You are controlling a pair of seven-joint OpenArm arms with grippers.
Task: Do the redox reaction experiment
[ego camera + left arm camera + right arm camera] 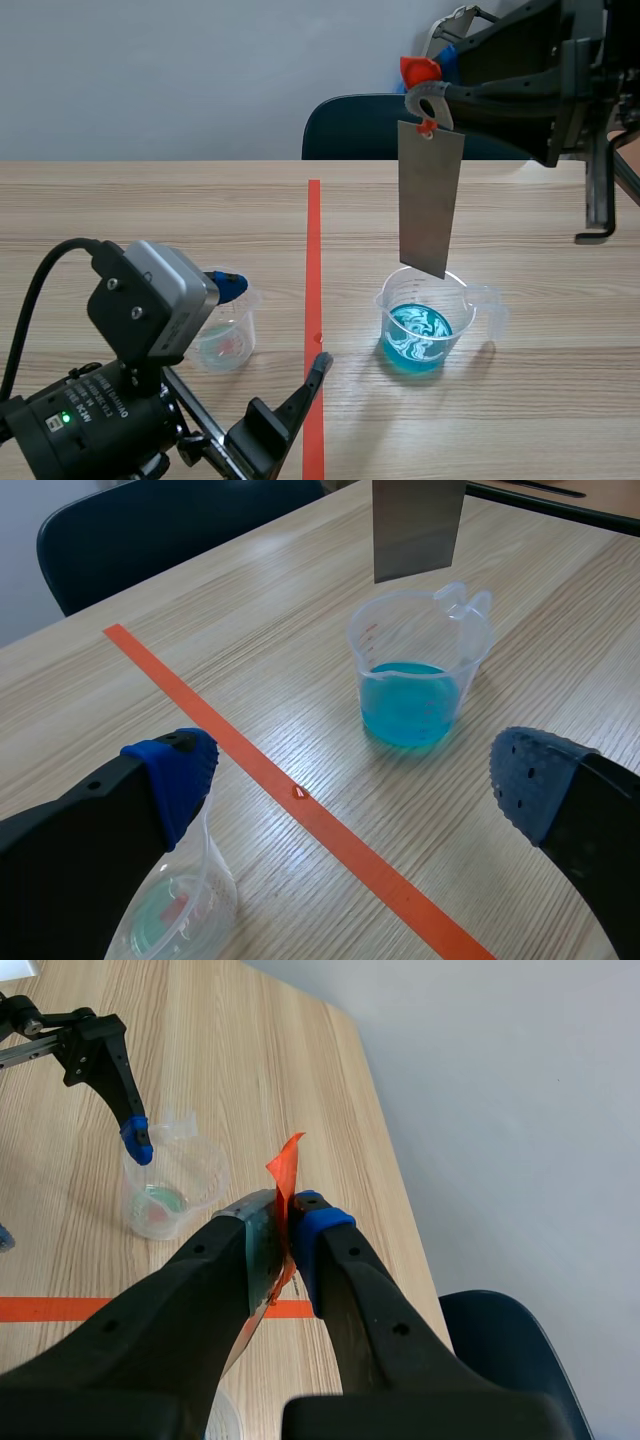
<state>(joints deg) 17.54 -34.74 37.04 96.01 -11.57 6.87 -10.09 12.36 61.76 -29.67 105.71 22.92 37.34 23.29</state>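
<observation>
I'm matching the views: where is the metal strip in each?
Scene: metal strip hangs from right end effector above blue beaker.
Left wrist: its lower end, above that beaker.
Right wrist: clamped in the end effector.
Shared landmark: orange tape line.

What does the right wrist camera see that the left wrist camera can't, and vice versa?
Only the right wrist view shows the right gripper shut on the metal plate, with an orange tab sticking out. Only the left wrist view shows the blue liquid in a beaker, with the plate's lower end hanging over it. Both show the plate, the near-empty beaker and the orange tape line.
</observation>
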